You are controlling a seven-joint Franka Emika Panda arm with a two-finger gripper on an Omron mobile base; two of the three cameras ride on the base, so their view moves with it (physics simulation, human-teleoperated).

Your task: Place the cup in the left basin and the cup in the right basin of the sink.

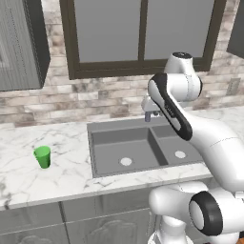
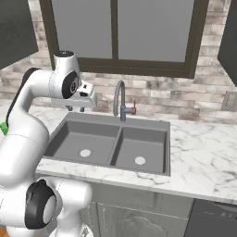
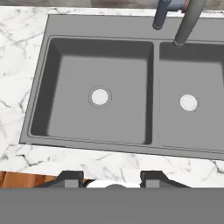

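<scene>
You've got the gripper [image 2: 74, 109] hanging high near the front edge of the sink [image 2: 111, 121], by the left basin, well off the marble counter [image 2: 203, 152]. In the hand view its two dark fingertips [image 3: 70, 178] are spread apart with nothing between them, looking straight down into the sink. The left basin [image 3: 99, 87] sits just ahead of the hand, pale round drain [image 3: 99, 96] near its centre; the right basin [image 3: 192, 100] is past the divider with its own drain [image 3: 188, 103]. Neither basin holds anything. One green cup [image 1: 42, 157] stands upright on the counter to the left of the sink, well apart from the sink rim and from the gripper. In the right base view you get just a green sliver at the left edge behind the arm, too cropped to say what it is. I can make out one cup, no more. The gooseneck faucet [image 2: 120, 99] rises from the back rim at the divider, to the right of the hand, not touching it. A dark-framed window [image 2: 115, 32] and a brick wall sit behind the sink.
</scene>
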